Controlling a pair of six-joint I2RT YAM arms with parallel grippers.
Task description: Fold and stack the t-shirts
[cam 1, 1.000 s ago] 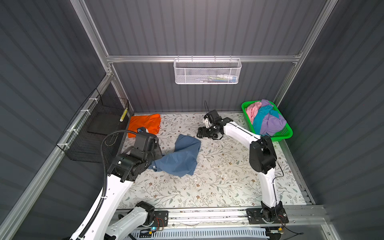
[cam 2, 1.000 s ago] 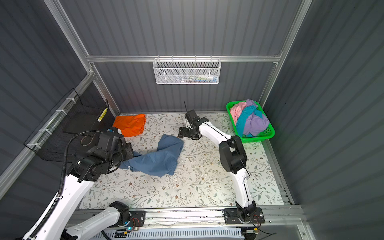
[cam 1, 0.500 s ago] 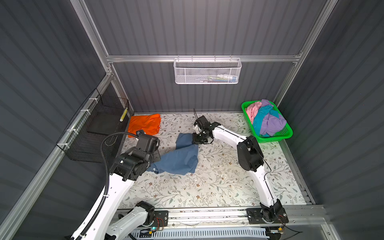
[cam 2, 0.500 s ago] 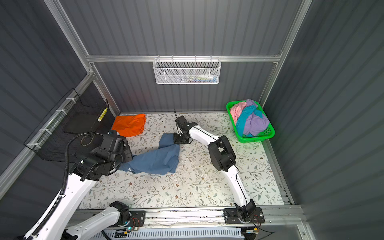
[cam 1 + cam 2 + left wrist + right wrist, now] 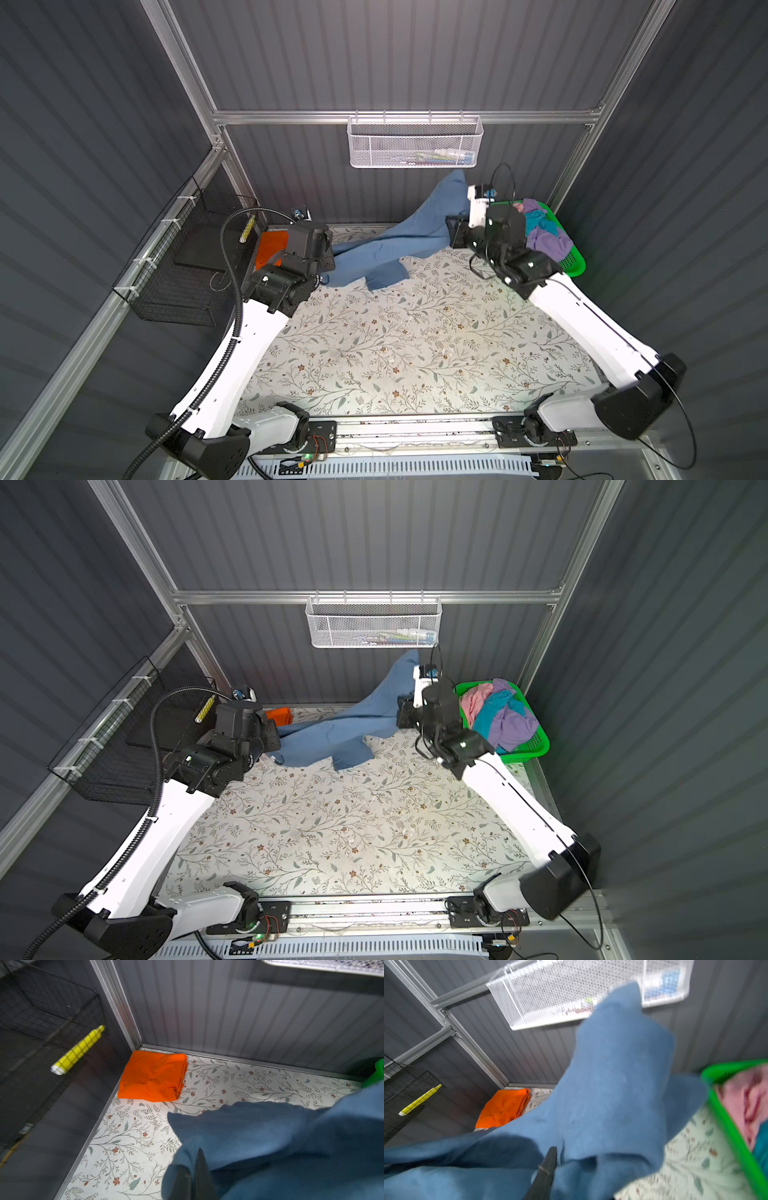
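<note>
Left gripper (image 5: 195, 1177) and right gripper (image 5: 455, 232) each pinch the blue t-shirt (image 5: 399, 243), slung between them above the bench (image 5: 415, 340); the right hold looks bunched and could slip, dropping cloth into the basket (image 5: 577, 266) beside it.

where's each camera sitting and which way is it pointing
Top views: high in front, looking down at the table and back wall; left arm and right arm show.
Left wrist: on the left arm, facing the orange shirt in the corner; left gripper shows.
Right wrist: on the right arm, tilted up at the wire basket; right gripper shows.
Shared: all see the blue shirt.
</note>
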